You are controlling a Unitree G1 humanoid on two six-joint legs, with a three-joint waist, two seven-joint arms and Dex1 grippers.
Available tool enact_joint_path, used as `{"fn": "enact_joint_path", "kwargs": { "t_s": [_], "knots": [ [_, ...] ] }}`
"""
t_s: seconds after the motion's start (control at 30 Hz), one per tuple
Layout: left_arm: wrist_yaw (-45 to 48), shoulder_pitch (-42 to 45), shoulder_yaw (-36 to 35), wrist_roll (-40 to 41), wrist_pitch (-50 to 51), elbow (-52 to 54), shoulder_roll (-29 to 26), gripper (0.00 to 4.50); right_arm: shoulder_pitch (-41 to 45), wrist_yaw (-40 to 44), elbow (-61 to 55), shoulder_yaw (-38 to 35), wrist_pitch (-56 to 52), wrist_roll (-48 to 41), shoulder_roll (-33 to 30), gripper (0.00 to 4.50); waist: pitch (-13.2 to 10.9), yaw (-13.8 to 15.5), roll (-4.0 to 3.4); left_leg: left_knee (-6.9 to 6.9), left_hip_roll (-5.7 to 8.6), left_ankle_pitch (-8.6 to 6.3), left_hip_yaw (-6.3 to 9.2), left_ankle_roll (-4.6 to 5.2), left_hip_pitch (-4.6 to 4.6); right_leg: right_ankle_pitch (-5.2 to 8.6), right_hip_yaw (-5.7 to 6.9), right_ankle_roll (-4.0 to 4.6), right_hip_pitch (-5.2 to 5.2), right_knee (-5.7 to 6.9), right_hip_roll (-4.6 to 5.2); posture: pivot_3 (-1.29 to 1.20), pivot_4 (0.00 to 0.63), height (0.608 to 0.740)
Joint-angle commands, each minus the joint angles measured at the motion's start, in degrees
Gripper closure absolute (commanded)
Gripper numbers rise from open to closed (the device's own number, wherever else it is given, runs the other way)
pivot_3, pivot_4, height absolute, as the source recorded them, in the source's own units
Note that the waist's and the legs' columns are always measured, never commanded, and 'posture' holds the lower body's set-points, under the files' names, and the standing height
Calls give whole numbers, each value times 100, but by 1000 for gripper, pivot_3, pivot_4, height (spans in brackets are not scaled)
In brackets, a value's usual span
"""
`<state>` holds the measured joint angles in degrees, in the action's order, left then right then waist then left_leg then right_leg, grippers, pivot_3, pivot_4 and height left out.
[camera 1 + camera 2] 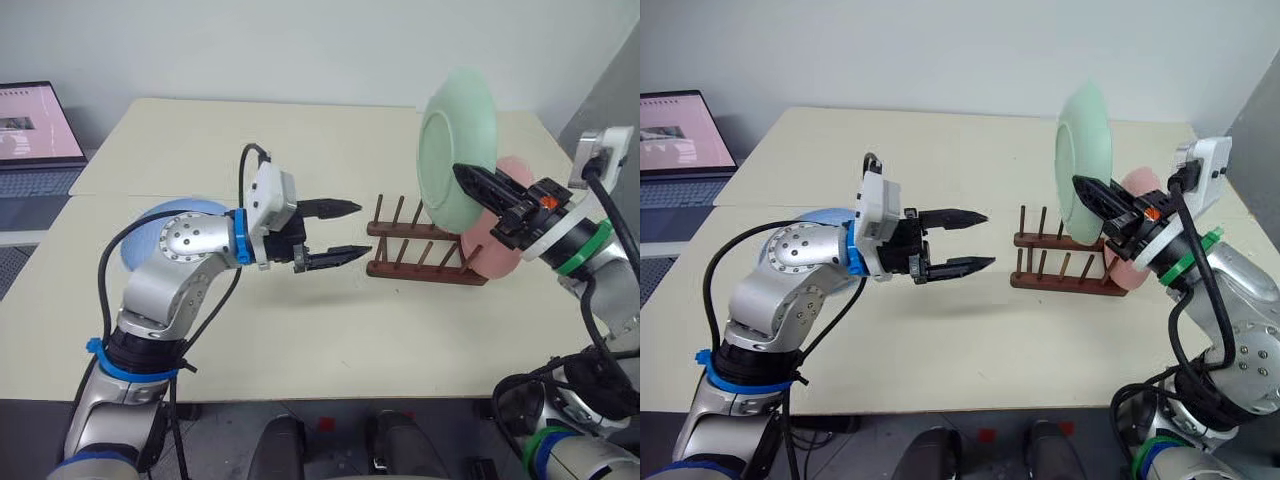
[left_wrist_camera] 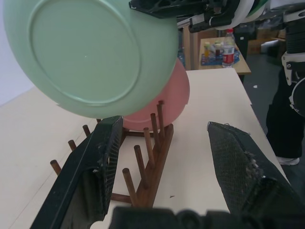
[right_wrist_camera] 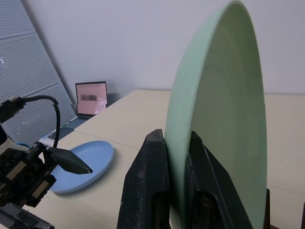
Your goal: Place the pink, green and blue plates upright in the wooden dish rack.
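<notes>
**Green plate held on edge above the rack, pink already slotted, blue still flat**

Your right pincer (image 1: 478, 184) is clamped on the rim of the green plate (image 1: 455, 150), gripping it on edge, so the plate hangs upright at the right of the head view. That orientation looks chosen so the plate can go down between the pegs without being turned again. It is held above and just behind the right end of the wooden dish rack (image 1: 420, 242), not yet touching it.

The pink plate (image 1: 497, 245) already stands upright at the rack's right end, partly hidden behind the green one. The slots to the left of it look free, so you should have room for the green plate next to the pink.

Your left pincer (image 1: 342, 231) points level towards the rack's left end with its fingers spread wide and nothing between them, near the rack but apart from it. It may be there to steady the rack or guide the plate in.

The blue plate (image 1: 818, 222) lies flat on the counter at centre left, mostly hidden behind your left arm.

The counter (image 1: 300, 150) is pale cream and matte, with a seam across it. A plain light wall stands behind, and an open laptop (image 1: 35, 135) sits at the upper left edge.
</notes>
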<state>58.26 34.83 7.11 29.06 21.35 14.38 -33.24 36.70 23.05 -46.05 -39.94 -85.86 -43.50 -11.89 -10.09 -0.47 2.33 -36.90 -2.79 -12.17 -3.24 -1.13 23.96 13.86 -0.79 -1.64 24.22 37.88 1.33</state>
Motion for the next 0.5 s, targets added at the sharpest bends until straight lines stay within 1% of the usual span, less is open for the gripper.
{"fn": "enact_joint_path", "kwargs": {
  "t_s": [0.03,0.2,0.3,0.5],
  "knots": [
    [89,204,-11,-25,-115,-3,94,1412,-135,-281,-289,-173,-111,-287,91,4500,0,0,0,0,0,0,1,0,0,2,0,-2,-1,0,0,0,150,733],
    [178,218,31,-6,-76,22,210,1412,-412,-557,-252,-166,-69,-433,104,4500,0,-9,-1,-1,2,0,0,0,0,4,-4,-10,-3,-5,1,0,150,733],
    [291,223,-13,181,81,86,224,1412,-504,-655,-120,-174,-20,-521,54,4500,0,-18,-2,-1,1,0,2,0,0,9,-5,-18,-1,-5,0,0,150,733],
    [368,327,-164,504,460,113,213,1412,-411,-1002,181,-68,-49,-626,131,4500,0,-75,-2,-1,-1,0,6,0,1,11,-3,-20,-2,-4,-3,0,150,733]
  ]
}}
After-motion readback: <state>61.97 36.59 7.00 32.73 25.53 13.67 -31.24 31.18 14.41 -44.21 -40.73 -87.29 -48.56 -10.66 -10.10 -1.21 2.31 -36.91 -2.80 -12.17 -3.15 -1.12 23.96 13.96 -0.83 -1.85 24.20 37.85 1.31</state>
